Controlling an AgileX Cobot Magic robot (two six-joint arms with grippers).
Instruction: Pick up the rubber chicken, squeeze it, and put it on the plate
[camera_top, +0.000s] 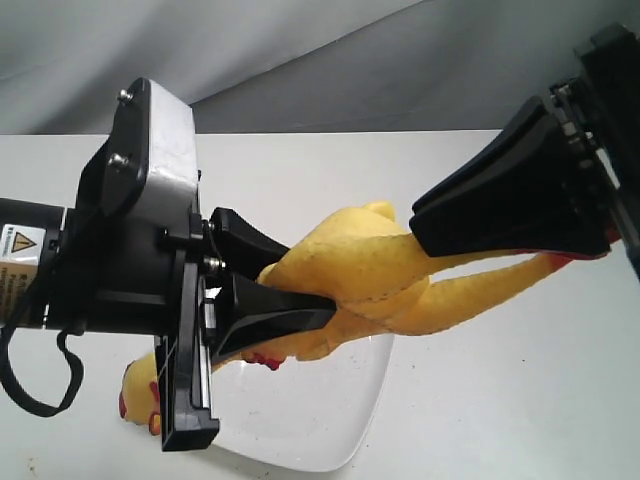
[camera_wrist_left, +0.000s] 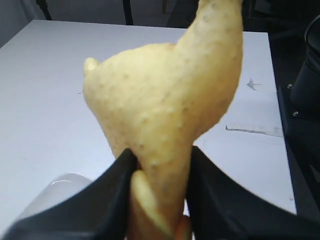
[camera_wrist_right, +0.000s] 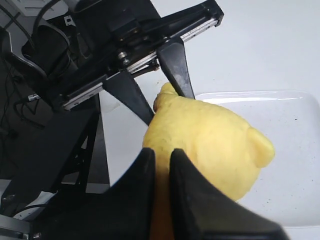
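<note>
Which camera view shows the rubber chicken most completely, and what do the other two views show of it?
The exterior view: the rubber chicken appears there from head to red feet, above the plate. The left wrist view shows only its bumpy body and pinched narrow part; the right wrist view only its plump body.

Behind left end effector (camera_top: 311, 279): rubber chicken (camera_top: 372, 266) neck
</note>
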